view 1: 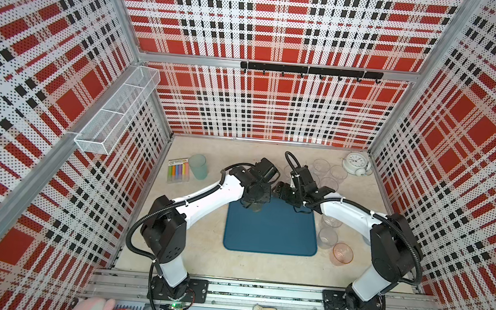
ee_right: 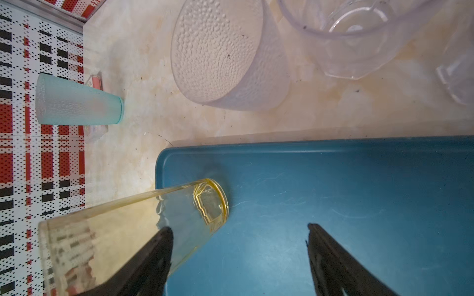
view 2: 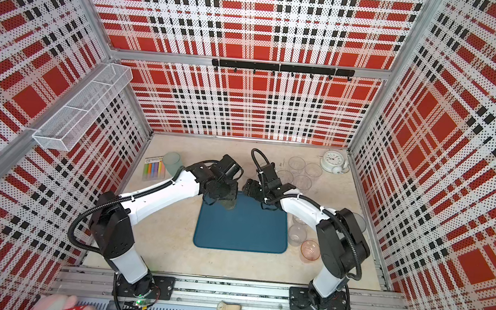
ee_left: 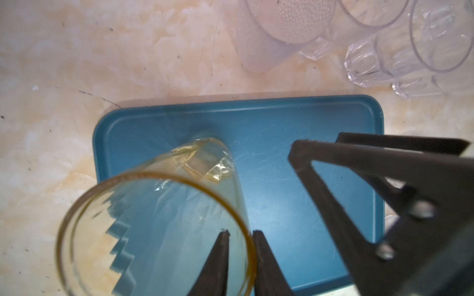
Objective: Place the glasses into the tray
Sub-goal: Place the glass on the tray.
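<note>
In both top views the amber glass (view 1: pixel 256 207) sits at the far left of the teal tray (view 1: pixel 270 234), while clear glasses (view 1: pixel 329 172) crowd the surface (view 1: pixel 201 250) far right and a pink glass (view 1: pixel 343 253) stands just off the tray's near right corner. The left wrist view shows the left pincer (ee_left: pixel 241 232) narrowly apart astride the amber rim; whether it pinches I cannot tell. The right wrist view shows the right pincer (ee_right: pixel 238 226) spread wide above the tray, holding nothing.

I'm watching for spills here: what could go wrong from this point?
The amber glass stands close to a corner of the tray with the left hand astride its rim; a snag on withdrawal might tip it off. The open right hand hangs nearby and may knock it.
</note>
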